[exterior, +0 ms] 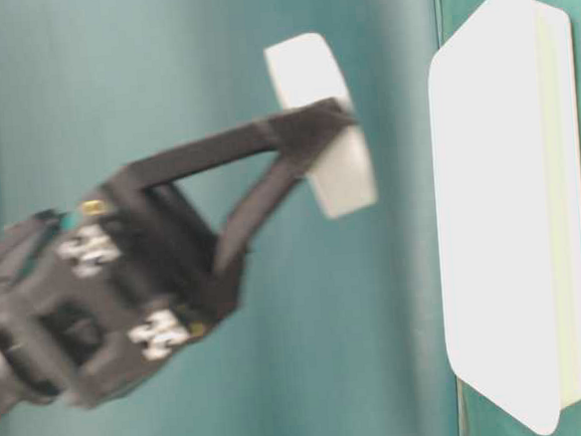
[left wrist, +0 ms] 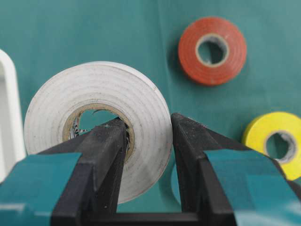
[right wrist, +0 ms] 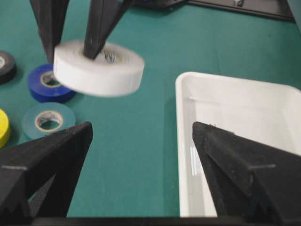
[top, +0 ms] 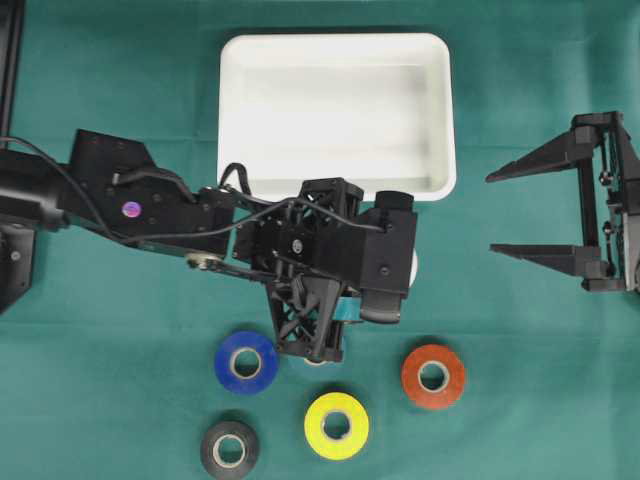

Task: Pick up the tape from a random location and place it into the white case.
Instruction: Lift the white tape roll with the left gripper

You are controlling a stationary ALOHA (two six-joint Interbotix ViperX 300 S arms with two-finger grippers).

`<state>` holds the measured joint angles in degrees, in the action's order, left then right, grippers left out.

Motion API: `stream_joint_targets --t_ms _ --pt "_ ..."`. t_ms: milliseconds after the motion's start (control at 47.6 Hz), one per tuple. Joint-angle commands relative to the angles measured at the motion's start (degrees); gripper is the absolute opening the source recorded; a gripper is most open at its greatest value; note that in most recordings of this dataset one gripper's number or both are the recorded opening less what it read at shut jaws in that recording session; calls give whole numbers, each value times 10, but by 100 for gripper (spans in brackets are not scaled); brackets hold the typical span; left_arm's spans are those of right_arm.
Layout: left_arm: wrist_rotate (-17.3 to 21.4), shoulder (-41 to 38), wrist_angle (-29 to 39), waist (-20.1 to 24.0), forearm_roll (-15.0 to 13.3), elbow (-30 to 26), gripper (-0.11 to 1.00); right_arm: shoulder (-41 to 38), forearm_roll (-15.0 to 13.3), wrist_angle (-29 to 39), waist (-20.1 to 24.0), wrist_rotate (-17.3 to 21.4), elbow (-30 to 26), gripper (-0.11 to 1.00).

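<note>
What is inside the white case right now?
Nothing: the white case shows only a bare white floor from overhead. The white tape hangs in the left pincer, lifted beside the case. The right wrist view cuts off the case's far end.

From overhead, you saw only a sliver of the white roll of tape (top: 412,268), since the left arm's black claw (top: 372,300) covered the rest. A light-blue roll of tape (right wrist: 48,119), plain from the right wrist, was hidden overhead beneath that arm. The table-level view was blurred, its black claw smeared. The picture's edge cut off the black roll of tape (right wrist: 5,65) and the yellow roll of tape (right wrist: 3,128) in the right wrist view.
</note>
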<state>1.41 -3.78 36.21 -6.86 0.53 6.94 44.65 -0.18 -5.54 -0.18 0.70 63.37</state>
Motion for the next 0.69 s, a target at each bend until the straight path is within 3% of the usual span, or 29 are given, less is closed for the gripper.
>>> stream_joint_targets --t_ms 0,672 --pt "3 31 2 0 3 -19 25 -1 1 -4 -1 -1 -9 90" --pt "3 36 1 1 2 -17 26 -1 1 -3 -1 -1 -9 90"
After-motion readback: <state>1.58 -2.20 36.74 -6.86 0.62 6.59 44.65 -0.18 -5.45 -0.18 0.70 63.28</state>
